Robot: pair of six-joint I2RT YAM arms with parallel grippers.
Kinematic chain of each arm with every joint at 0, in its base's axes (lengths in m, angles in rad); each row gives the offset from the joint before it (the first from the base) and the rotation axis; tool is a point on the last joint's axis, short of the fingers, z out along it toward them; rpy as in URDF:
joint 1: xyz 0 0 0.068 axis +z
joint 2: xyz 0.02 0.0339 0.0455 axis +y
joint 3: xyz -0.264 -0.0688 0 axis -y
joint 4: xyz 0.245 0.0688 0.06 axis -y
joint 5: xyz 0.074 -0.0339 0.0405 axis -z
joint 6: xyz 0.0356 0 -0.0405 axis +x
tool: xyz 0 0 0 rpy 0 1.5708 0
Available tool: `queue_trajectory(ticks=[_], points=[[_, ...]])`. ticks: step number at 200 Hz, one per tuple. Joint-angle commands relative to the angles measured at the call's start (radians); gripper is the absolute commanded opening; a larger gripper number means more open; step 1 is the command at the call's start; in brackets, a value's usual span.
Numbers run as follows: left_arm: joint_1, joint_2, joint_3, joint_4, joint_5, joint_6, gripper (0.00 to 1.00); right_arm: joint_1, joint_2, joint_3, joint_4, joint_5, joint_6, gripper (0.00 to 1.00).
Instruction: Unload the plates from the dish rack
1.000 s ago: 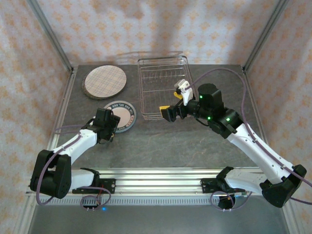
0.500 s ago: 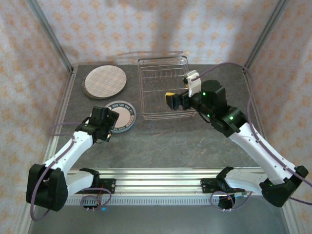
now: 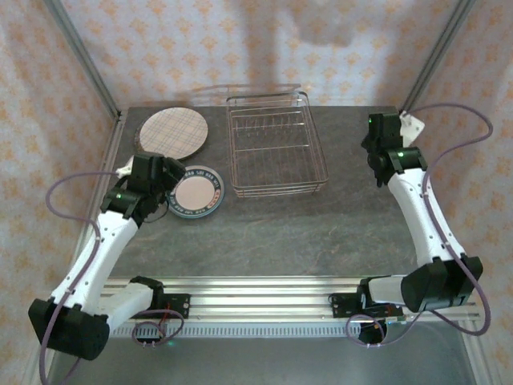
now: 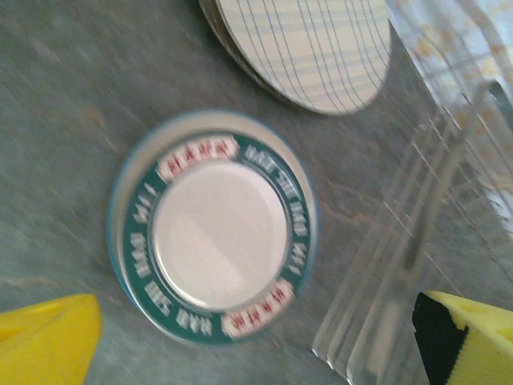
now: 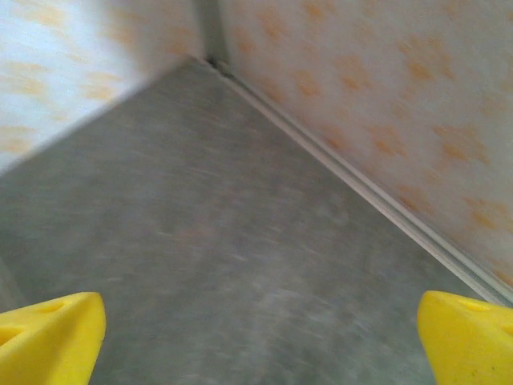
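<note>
The wire dish rack (image 3: pixel 275 155) stands at the back middle of the table, with no plates in it. A stack of beige plaid plates (image 3: pixel 171 133) lies to its left. In front of the stack a small dark-rimmed plate (image 3: pixel 196 192) lies flat on the table. My left gripper (image 3: pixel 154 174) hovers just left of that plate, open and holding nothing. In the left wrist view the dark-rimmed plate (image 4: pixel 212 228) lies beyond my open left gripper (image 4: pixel 258 343), with the plaid plates (image 4: pixel 313 48) above and the rack (image 4: pixel 401 265) at the right. My right gripper (image 3: pixel 377 138) is open near the back right corner.
The right wrist view looks past my open right gripper (image 5: pixel 258 341) at bare grey table (image 5: pixel 240 265) and the patterned side wall (image 5: pixel 385 96). Metal corner posts (image 3: pixel 433 56) frame the enclosure. An aluminium rail (image 3: pixel 256 293) runs along the near edge.
My left gripper opened and pulled back left, away from the dark-rimmed plate. My right arm swung from over the rack's front edge to the back right corner.
</note>
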Motion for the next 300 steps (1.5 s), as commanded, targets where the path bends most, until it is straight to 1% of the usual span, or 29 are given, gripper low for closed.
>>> queue_trajectory(ticks=[1,7,17,23,29,44,60,70,83,93,105,110,123,138,149,163,177,182,191,199,204,214,228,234,247,262,277,292,300], points=[[0.010,0.106,0.070,-0.142,-0.357,0.157,0.99,-0.007,0.018,-0.163,0.191,0.166,0.012,0.99],[0.010,0.117,0.051,-0.087,-0.405,0.225,1.00,-0.012,0.021,-0.230,0.293,0.142,-0.060,0.99],[0.020,0.121,0.000,0.024,-0.448,0.340,1.00,-0.019,0.030,-0.328,0.457,0.094,-0.197,0.99],[0.028,0.123,-0.026,0.073,-0.472,0.400,1.00,-0.019,0.041,-0.370,0.514,0.075,-0.252,0.99],[0.040,0.131,-0.040,0.094,-0.514,0.424,1.00,-0.019,0.057,-0.389,0.558,0.050,-0.296,0.99],[0.068,0.159,-0.080,0.184,-0.582,0.532,1.00,-0.018,0.099,-0.390,0.587,-0.025,-0.333,0.99],[0.096,0.187,-0.159,0.347,-0.584,0.688,1.00,-0.018,0.123,-0.431,0.673,-0.105,-0.332,0.99],[0.122,0.199,-0.208,0.438,-0.547,0.759,1.00,-0.019,0.126,-0.481,0.766,-0.143,-0.328,0.99],[0.174,0.203,-0.286,0.577,-0.422,0.792,1.00,-0.018,0.136,-0.548,0.905,-0.179,-0.339,0.99],[0.199,0.200,-0.361,0.716,-0.353,0.801,1.00,-0.017,0.158,-0.548,0.913,-0.192,-0.382,0.99],[0.215,0.205,-0.441,0.891,-0.286,0.821,1.00,-0.018,0.175,-0.583,0.977,-0.214,-0.414,0.99],[0.223,0.215,-0.448,0.916,-0.268,0.815,1.00,-0.017,0.178,-0.609,1.017,-0.224,-0.427,0.99],[0.236,0.256,-0.446,0.950,-0.225,0.825,1.00,-0.018,0.183,-0.703,1.212,-0.246,-0.468,0.99],[0.239,0.292,-0.488,1.087,-0.180,0.855,1.00,-0.022,0.211,-0.752,1.322,-0.279,-0.479,0.99],[0.240,0.315,-0.530,1.217,-0.158,0.885,1.00,-0.022,0.193,-0.755,1.296,-0.291,-0.476,0.99],[0.247,0.330,-0.516,1.217,-0.124,0.891,1.00,-0.024,0.176,-0.809,1.382,-0.315,-0.486,0.99],[0.246,0.326,-0.527,1.242,-0.055,0.900,1.00,-0.026,0.170,-0.859,1.464,-0.341,-0.492,0.99],[0.245,0.318,-0.553,1.287,-0.029,0.895,0.99,-0.029,0.172,-0.879,1.496,-0.348,-0.491,0.99],[0.237,0.316,-0.618,1.434,0.001,0.893,0.99,-0.034,0.197,-0.920,1.581,-0.348,-0.485,0.99],[0.218,0.332,-0.665,1.534,-0.011,0.913,0.99,-0.032,0.229,-0.948,1.697,-0.354,-0.495,0.99],[0.210,0.343,-0.689,1.589,-0.014,0.922,0.99,-0.033,0.224,-0.940,1.678,-0.351,-0.494,0.99],[0.193,0.381,-0.718,1.684,-0.028,0.935,0.99,-0.034,0.193,-0.901,1.545,-0.340,-0.480,0.99],[0.187,0.463,-0.729,1.803,-0.046,0.943,0.99,-0.035,0.220,-0.897,1.582,-0.320,-0.474,0.99],[0.189,0.475,-0.717,1.793,-0.044,0.945,0.99,-0.036,0.208,-0.885,1.539,-0.310,-0.465,0.99],[0.188,0.430,-0.660,1.594,-0.039,0.933,0.99,-0.040,0.217,-0.889,1.561,-0.313,-0.464,0.99],[0.181,0.463,-0.675,1.688,-0.042,0.951,0.99,-0.041,0.212,-0.886,1.548,-0.316,-0.464,0.99],[0.181,0.442,-0.661,1.621,-0.042,0.942,0.99,-0.040,0.209,-0.885,1.540,-0.316,-0.463,0.99],[0.181,0.459,-0.672,1.676,-0.045,0.951,0.99,-0.042,0.209,-0.885,1.543,-0.316,-0.463,0.99],[0.182,0.453,-0.670,1.654,-0.042,0.948,1.00,-0.041,0.210,-0.888,1.546,-0.316,-0.463,0.99]])
